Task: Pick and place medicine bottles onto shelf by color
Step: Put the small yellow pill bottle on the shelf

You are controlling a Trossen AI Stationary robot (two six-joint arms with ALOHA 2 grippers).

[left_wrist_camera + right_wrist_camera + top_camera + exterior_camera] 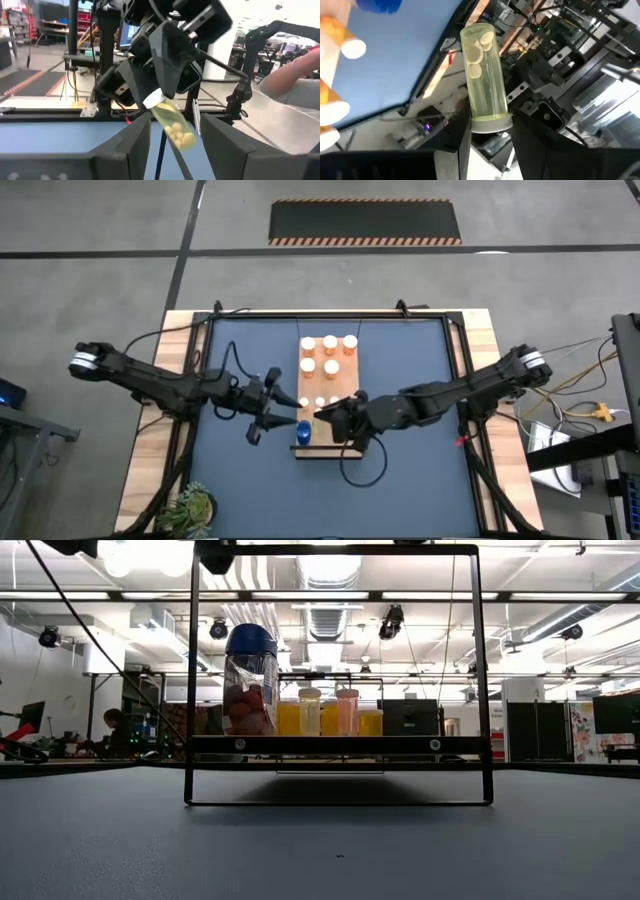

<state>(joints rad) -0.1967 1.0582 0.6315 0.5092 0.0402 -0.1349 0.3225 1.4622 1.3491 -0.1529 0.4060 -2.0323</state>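
So right pincer point(322, 418) is pinching a pale yellow bottle point(484, 75) mid-frame over the shelf point(340, 442), beside the blue bottle point(303, 429); left pincer point(270, 412) is spread nearby.

Orange bottles point(328, 354) with white caps stand on a light-brown wooden shelf point(345, 385) over a dark blue-grey desk point(410, 480) edged in pale wood. One bottle point(250, 680) differs — clear with a blue cap. The black right tool point(487, 142) holds a pale yellow-green bottle point(484, 75) of cream tablets. Beyond, a black floor mat point(365, 222) carries an orange-and-black striped border.
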